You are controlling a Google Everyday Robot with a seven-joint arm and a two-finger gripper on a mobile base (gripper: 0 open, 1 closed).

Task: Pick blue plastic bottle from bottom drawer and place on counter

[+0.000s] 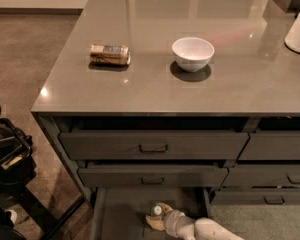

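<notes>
Lifting slowly is wise: below the front edge of the desk (pixel 155 91) my tool (pixel 160 218) sits at the blue plastic bottle (pixel 157 210); whether clenched, I cannot tell.

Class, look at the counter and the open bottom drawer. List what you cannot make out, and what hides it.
In the camera view:
Blue plastic bottle: only its white cap shows; the gripper, down in the bottom drawer, covers the rest.
Drawer floor: near part cut off by the lower edge.
White jar on the counter: cut by the right edge.
Can: label too small to read.
</notes>
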